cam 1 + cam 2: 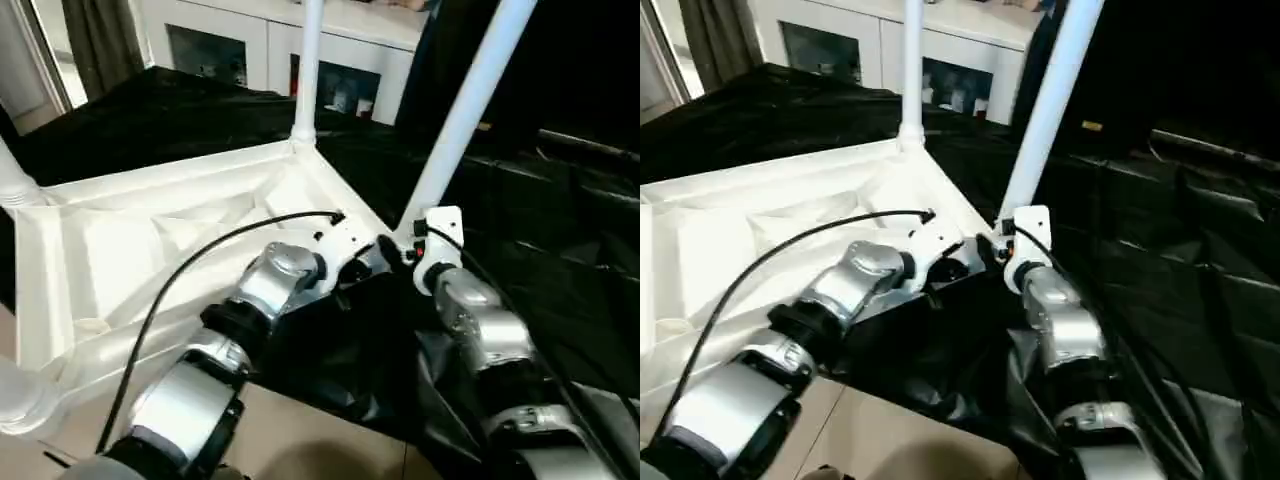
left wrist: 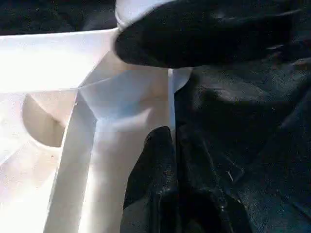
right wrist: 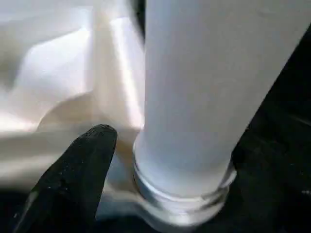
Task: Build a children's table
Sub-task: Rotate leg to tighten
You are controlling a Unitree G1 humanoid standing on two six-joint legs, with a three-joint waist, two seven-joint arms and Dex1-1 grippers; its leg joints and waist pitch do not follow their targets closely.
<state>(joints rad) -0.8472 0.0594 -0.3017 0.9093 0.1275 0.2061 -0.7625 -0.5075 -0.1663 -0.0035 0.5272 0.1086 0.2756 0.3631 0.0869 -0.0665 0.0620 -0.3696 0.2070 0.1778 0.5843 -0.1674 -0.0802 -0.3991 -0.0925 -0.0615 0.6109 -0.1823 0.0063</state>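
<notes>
The children's table (image 1: 150, 250) lies upside down on a black cloth (image 1: 560, 290), its ribbed white underside facing up. The tabletop is in front of the left gripper (image 1: 372, 256) and spreads away from it toward the robot's left side. Beyond this gripper, at the far corner, one leg (image 1: 307, 70) stands upright in its round socket. Just beside the right gripper (image 1: 425, 232), on its far side, a second leg (image 1: 462, 115) rises at a slant from the near corner of the tabletop, leaning away to the right.

The left gripper has its two black fingers (image 2: 155, 184) closed on the tabletop's thin white rim, and they hold it; they rest at the edge of the tabletop, where the white rim meets the black cloth. The two grippers are very near each other at this corner.

The right gripper has its fingers spread apart. In the right wrist view, one black finger (image 3: 77, 170) is just beside the base of the slanted leg, where a grey threaded ring (image 3: 180, 194) goes into the socket. I cannot tell if this finger touches the leg.

Behind the table, well beyond both grippers, stands a white cabinet (image 1: 260, 40) with glass doors.
</notes>
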